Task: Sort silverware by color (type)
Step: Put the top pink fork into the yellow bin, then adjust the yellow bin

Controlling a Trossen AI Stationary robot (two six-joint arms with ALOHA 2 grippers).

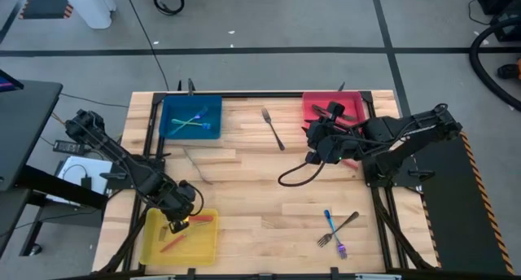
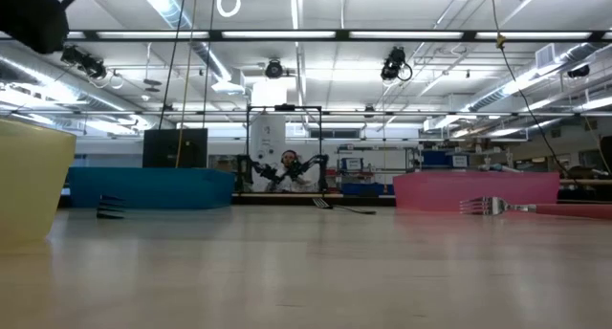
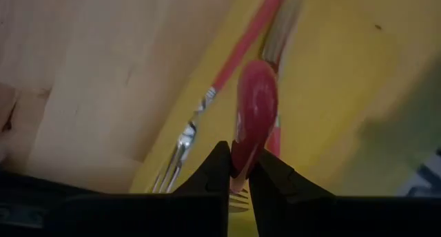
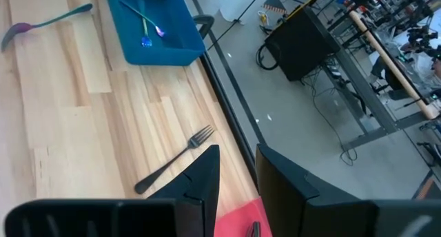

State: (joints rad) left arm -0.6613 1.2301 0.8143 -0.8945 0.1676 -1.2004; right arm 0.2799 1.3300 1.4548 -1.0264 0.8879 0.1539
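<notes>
Left end effector [image 3: 239, 173] is clenched on a red-handled utensil [image 3: 255, 109], holding it over the yellow tray [image 1: 203, 246] at the desk's near-left corner. Just beside it in the tray lies a red-handled fork [image 3: 207, 102], tines toward the wood edge.

Right end effector [image 4: 238, 169] stands released, fingers apart with nothing between them, over the inner edge of the red tray [image 1: 313, 105]. Ahead of it a dark fork [image 4: 173, 160] lies on the bare desk [image 1: 260, 190]. Farther off, the blue tray [image 4: 155, 30] holds iridescent utensils [image 1: 194, 122]. Well apart, near the desk's front right, lie an iridescent fork [image 1: 332, 233] and a dark fork crossing it [image 1: 340, 229].
</notes>
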